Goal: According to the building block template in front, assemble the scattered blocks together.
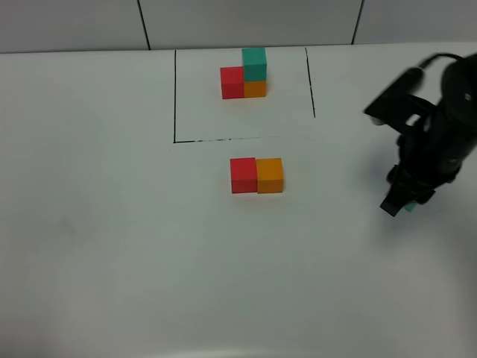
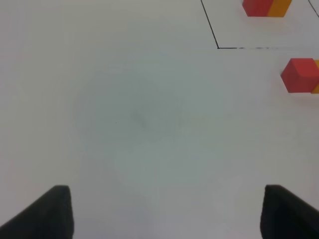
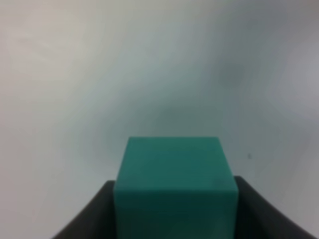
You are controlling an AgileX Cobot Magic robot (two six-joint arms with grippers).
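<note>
- Left gripper [image 2: 167, 214] hangs over the white table [image 2: 124, 114], jaws wide apart
- Right gripper [image 1: 402, 203] is clamped on the teal cube [image 3: 174, 169] at the table's right side, well apart from the other cubes
- Mid-table, red cube [image 1: 243, 174] and orange cube [image 1: 270, 175] sit touching, red on the left
- Farthest, the template [image 1: 246, 74] stands inside a black outline [image 1: 175, 97], teal on orange, red beside

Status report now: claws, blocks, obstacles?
Right claw shut on teal cube. Left claw open, empty. Red cube, orange cube touching. Nothing in the way.
</note>
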